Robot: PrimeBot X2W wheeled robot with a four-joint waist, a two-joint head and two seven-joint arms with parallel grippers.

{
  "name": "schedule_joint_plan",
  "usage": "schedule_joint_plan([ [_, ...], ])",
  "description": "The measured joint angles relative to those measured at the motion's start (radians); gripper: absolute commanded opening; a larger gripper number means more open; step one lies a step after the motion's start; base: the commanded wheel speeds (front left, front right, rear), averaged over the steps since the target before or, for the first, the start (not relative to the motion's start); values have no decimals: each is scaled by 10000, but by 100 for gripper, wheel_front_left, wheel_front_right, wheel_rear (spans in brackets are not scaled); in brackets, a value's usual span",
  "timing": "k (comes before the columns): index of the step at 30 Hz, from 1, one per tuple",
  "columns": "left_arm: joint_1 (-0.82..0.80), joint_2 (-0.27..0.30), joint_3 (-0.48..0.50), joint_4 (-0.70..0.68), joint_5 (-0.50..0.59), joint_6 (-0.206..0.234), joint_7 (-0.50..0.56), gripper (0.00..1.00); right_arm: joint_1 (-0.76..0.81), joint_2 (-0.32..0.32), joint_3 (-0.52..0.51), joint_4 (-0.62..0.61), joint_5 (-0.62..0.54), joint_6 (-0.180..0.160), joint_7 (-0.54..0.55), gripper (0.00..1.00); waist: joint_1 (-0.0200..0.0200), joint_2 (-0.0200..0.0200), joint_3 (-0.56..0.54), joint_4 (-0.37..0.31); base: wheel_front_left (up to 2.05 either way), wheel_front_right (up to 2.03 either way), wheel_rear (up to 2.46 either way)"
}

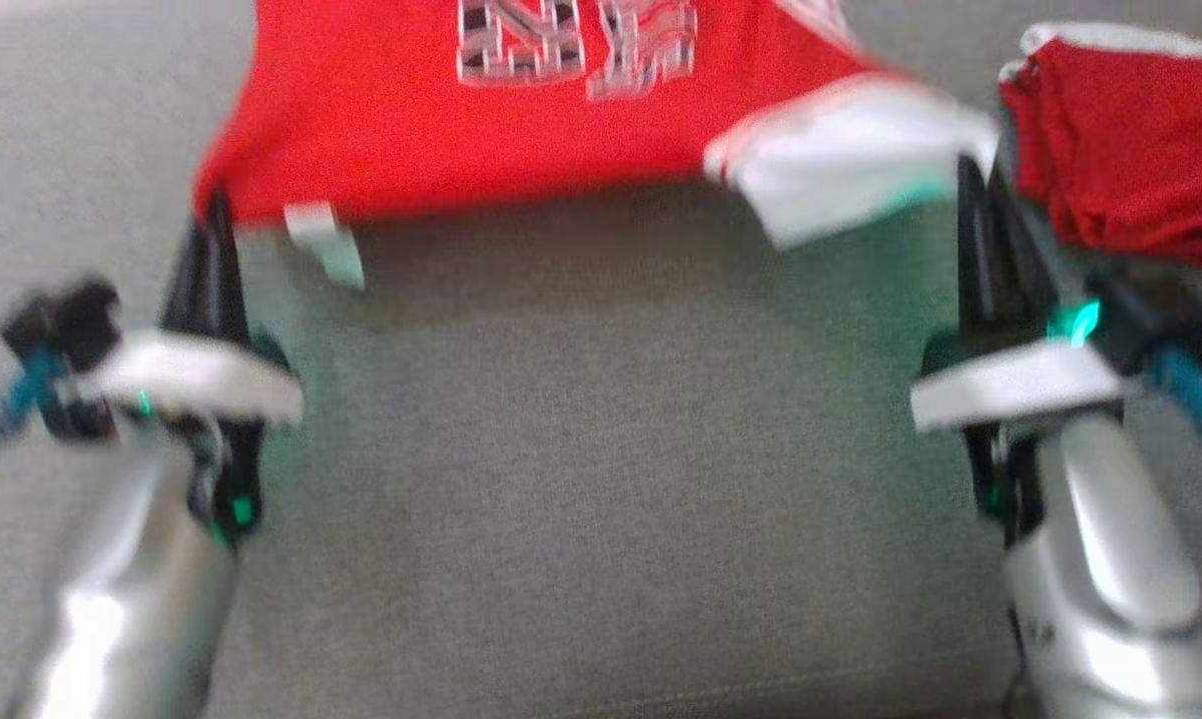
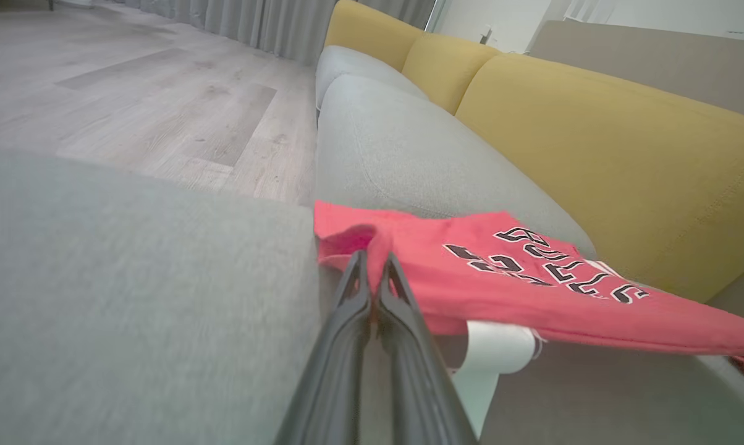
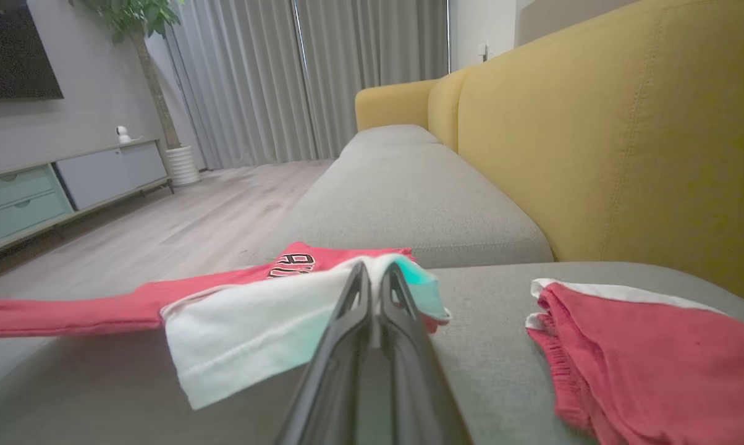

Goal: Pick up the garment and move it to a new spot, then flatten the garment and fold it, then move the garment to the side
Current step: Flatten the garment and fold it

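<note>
Between left end effector (image 1: 212, 210) and right end effector (image 1: 975, 180), both gripping it, garment (image 1: 411, 120) stretches.

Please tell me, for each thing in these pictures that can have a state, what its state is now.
Red shirt: near edge raised, stretched between both claws.
Left claw: shut on the shirt's red corner.
Right claw: shut on the shirt's white part.
Red shorts: lying bunched on the sofa seat, not held.
Curtains: drawn closed.
Television: screen dark.
</note>
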Motion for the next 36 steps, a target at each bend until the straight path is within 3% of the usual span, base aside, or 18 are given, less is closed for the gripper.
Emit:
schedule_joint_plan([
  [5, 2679, -17, 290, -1643, -144, 278, -6, 0, 2240, 96, -90, -1365, 184, 0, 339, 0, 0, 0, -1057, 45, 0, 0, 0],
  [12, 6201, -15, 414, -4483, -130, 1248, -6, 0, 5287, 192, -537, -3722, 270, 0, 1356, 0, 0, 0, -2425, 34, 0, 0, 0],
  [21, 8505, 470, 556, -7511, 40, 2355, 362, 0, 7327, 219, -974, -6161, 274, 0, 2422, 0, 3, 0, -2936, 30, 0, 0, 0],
  [29, 8763, 502, 257, -7492, 23, 2502, 920, 0, 7277, 226, -1049, -5381, 437, 0, 2591, 0, 4, 0, -2814, 240, 0, 0, 0],
  [36, 7827, -10, -27, -6172, -173, 2274, 1060, 0, 6258, 232, -903, -3634, 483, 0, 2533, 0, 4, 0, -2480, 404, 0, 0, 0],
])
